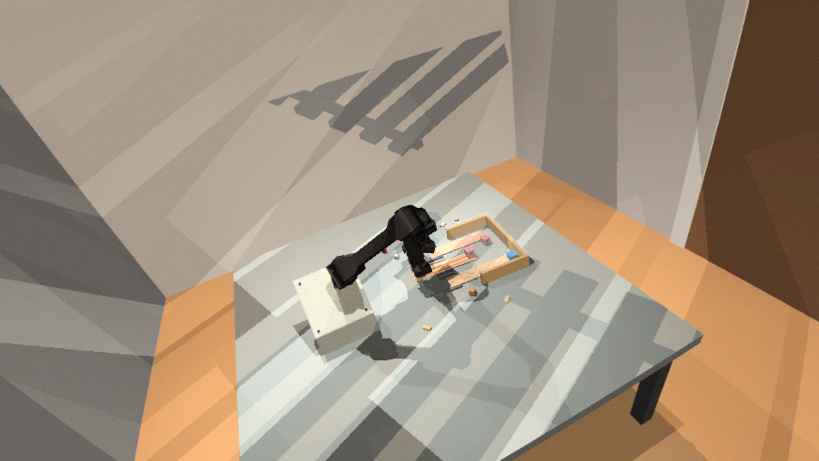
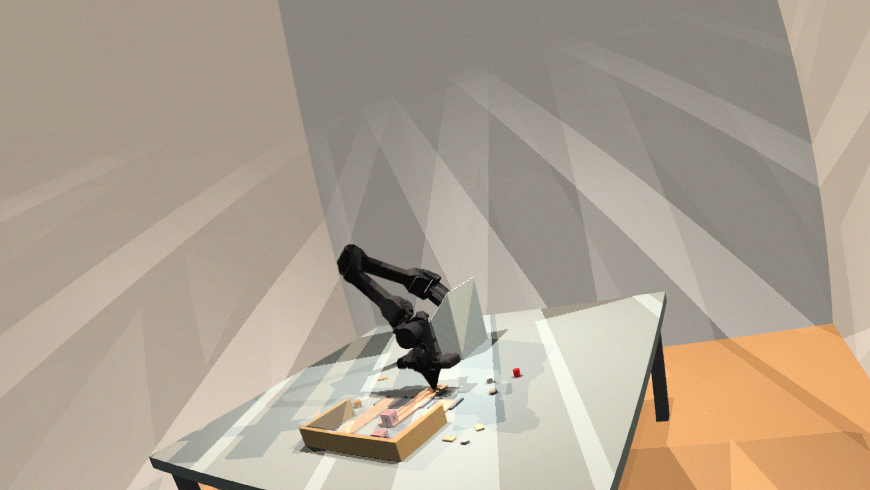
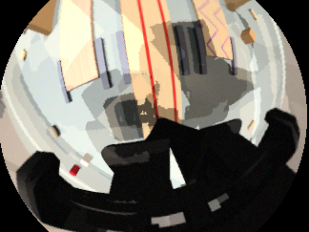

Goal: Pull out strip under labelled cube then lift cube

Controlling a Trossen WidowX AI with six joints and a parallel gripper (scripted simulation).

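A pink cube marked with an x (image 1: 470, 250) (image 2: 388, 417) rests on the far part of a tan strip with two red lines (image 3: 149, 43) (image 1: 452, 260) (image 2: 413, 402). The strip runs out of the open side of a wooden tray (image 1: 504, 269) (image 2: 365, 447) toward the arm. My gripper (image 3: 161, 120) (image 1: 424, 272) (image 2: 434, 385) points straight down, shut, with its tips on the strip's near end. I cannot tell whether the strip is pinched between the fingers.
A pale strip (image 3: 76, 37) and a zigzag-patterned strip (image 3: 212, 11) lie on either side. A second pink cube (image 1: 486, 239) and a blue cube (image 1: 511, 254) sit in the tray. Small blocks (image 1: 425, 326) (image 1: 506, 298) and a red piece (image 2: 516, 371) are scattered on the table. The arm's base (image 1: 332, 309) stands behind.
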